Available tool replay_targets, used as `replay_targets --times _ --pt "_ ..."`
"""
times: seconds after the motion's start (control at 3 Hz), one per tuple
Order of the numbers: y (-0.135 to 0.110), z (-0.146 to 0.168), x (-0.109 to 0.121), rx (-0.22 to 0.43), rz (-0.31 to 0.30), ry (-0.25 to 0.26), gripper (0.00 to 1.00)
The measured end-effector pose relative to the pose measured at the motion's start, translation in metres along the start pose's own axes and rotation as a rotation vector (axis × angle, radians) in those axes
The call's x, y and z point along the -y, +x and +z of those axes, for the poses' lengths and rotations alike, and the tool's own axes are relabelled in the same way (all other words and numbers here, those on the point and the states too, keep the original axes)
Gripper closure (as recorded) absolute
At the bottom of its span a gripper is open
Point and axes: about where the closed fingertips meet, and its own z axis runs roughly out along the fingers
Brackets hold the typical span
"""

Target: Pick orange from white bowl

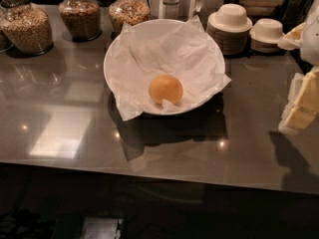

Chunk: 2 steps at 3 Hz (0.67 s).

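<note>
Scene was dim, lit from above. Countertop (249,151) showed 1 broad glare patch at left, plus pinpoint highlights. White bowl (154,24) threw a dark shadow forward. Gripper (300,103) sat at the right edge, brightly lit, shadow beneath.

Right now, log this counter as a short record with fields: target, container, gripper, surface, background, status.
target: orange, resting on the paper in the bowl, toward its near side
container: white bowl, lined with crumpled white paper, standing on the counter
gripper: gripper, at the right edge of the view, apart from the bowl
surface: dark glossy counter
background: glass jars with grain-like contents at the back left; stacked small bowls at the back right
status: orange not yet picked
</note>
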Motion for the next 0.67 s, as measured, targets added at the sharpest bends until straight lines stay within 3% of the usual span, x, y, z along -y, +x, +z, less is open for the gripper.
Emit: replay_targets --times 0.33,0.67 --pt "0.000 0.000 0.000 0.001 -0.001 0.000 0.00" --pt "-0.017 0.001 0.000 0.039 -0.048 -0.012 0.00"
